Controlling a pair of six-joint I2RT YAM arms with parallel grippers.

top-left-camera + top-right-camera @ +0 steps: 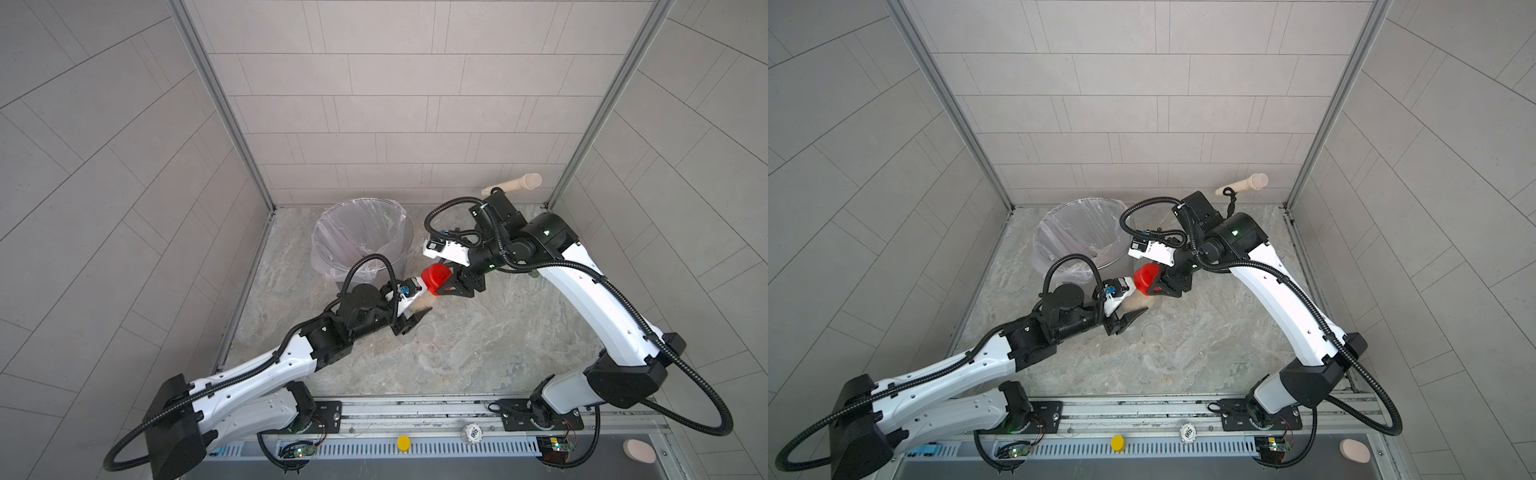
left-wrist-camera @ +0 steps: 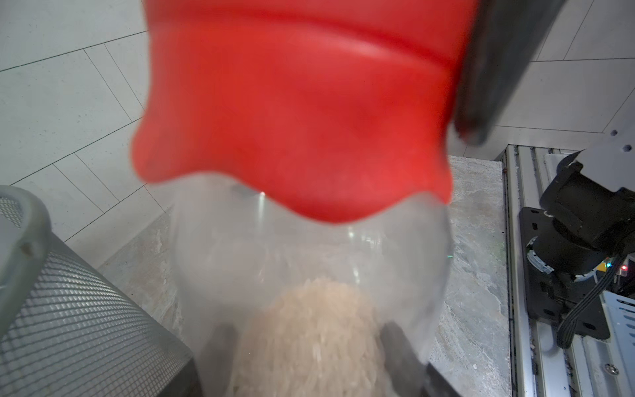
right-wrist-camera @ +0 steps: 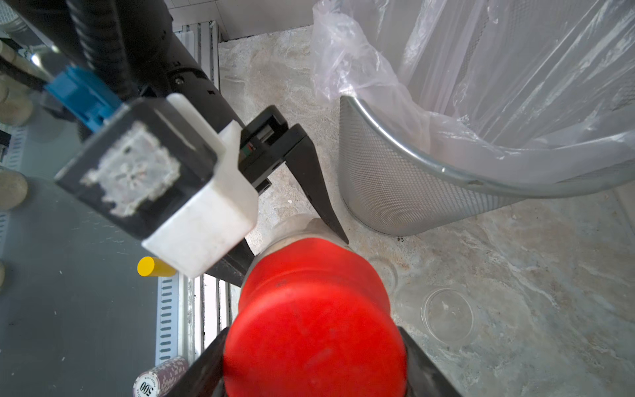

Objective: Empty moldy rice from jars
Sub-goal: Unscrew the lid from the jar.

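The moldy rice [image 2: 309, 330] lies as a pale heap in the base end of the clear jar [image 2: 309, 247]. The jar is held tilted off the marble table [image 1: 478, 353], near its middle, with its red screw lid [image 3: 314, 319] on. The left gripper [image 3: 295, 247] pinches the jar's body, with a finger [image 2: 402, 347] on either side of the rice. The right gripper [image 1: 443, 280] has its fingers clamped on opposite sides of the lid. In both top views the metal mesh bin [image 1: 401, 253] with its plastic liner [image 1: 353, 232] stands at about ten o'clock from the jar, close by but not beneath it.

The main risk is the lid coming free here, over bare table. If the jar tips mouth-down before it reaches the bin, the rice would scatter on the marble. The clear wall looks smooth, so the body may turn inside the left pinch along with the lid instead of unscrewing. It could also slip out altogether. Damp, clumped rice might stick in the base and then drop all at once. An empty clear jar [image 1: 424, 332] stands at six o'clock just below the left gripper, and a low sweep could knock it over.

No brand or label shows on the jar or lid. The only readable writing is "500" on the end of a patterned cylinder [image 3: 151, 385] at the front rail, beside a yellow cylinder [image 3: 151, 266].
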